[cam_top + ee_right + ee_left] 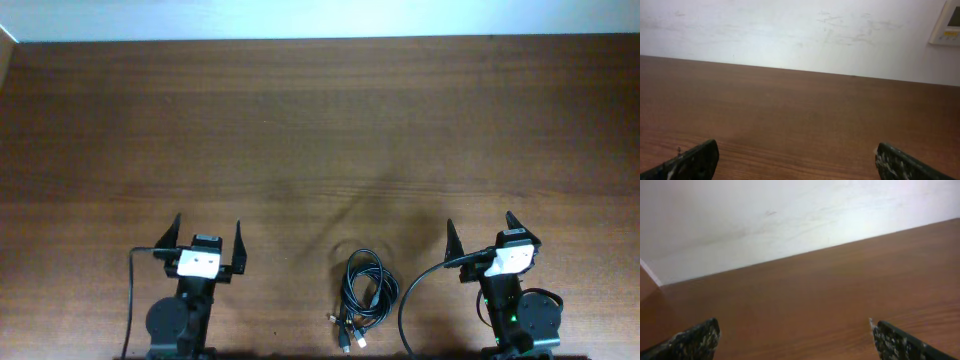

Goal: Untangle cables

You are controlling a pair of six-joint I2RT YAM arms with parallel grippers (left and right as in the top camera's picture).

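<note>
Several cables [365, 297] lie bunched on the counter [300, 120] between the arms; both jaws spread, empty (nothing touched). Risk: pinching multiple strands together would tighten the tangle.

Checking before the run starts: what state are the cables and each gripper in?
cables: bunched in one tangled loop, lying on the table between the arms, plug ends toward the robot's side, not held.
left gripper: open, empty, clear of the cables.
right gripper: open, empty, clear of the cables.
</note>
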